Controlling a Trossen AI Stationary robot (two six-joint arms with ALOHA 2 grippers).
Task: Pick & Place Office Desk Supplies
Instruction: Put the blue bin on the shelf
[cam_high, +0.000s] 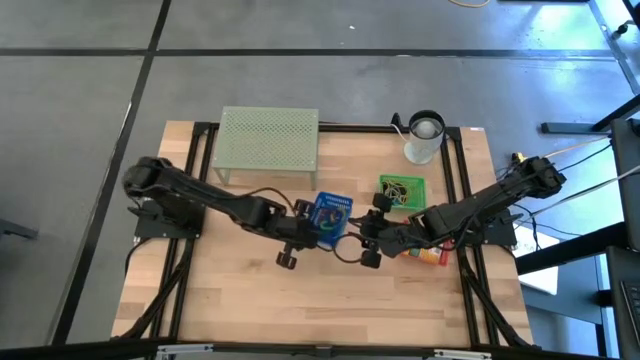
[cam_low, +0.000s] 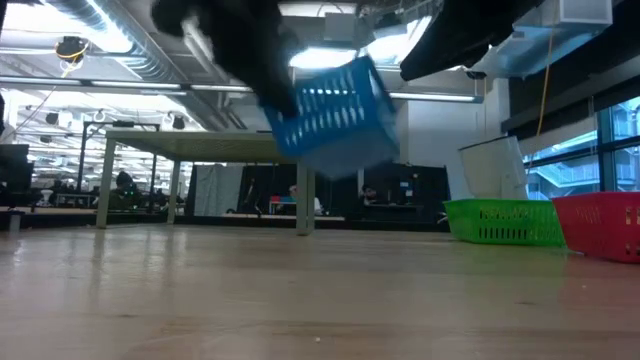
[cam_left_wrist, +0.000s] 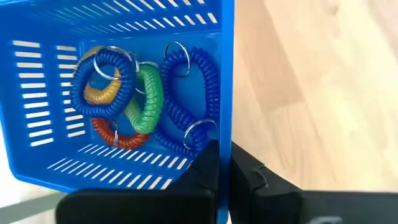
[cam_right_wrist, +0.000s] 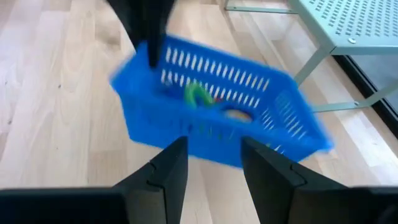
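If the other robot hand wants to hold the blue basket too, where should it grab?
Probably the blue basket's free top rim: the thin slotted wall suits pinching. The basket hangs tilted in the left gripper, which pinches one wall. The open right gripper already faces a long side, so come straight in from there.

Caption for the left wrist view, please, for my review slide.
Left gripper clamps the wall of a tilted blue basket holding blue, green, orange and red coiled loops.

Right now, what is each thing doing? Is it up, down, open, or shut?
Blue basket: lifted off the table, tilted, coil loops inside.
Left end effector: shut on the blue basket's wall.
Right end effector: open, facing the basket, not touching.
Green basket: resting on the table.
Red basket: resting on the table.
White cup: standing upright.
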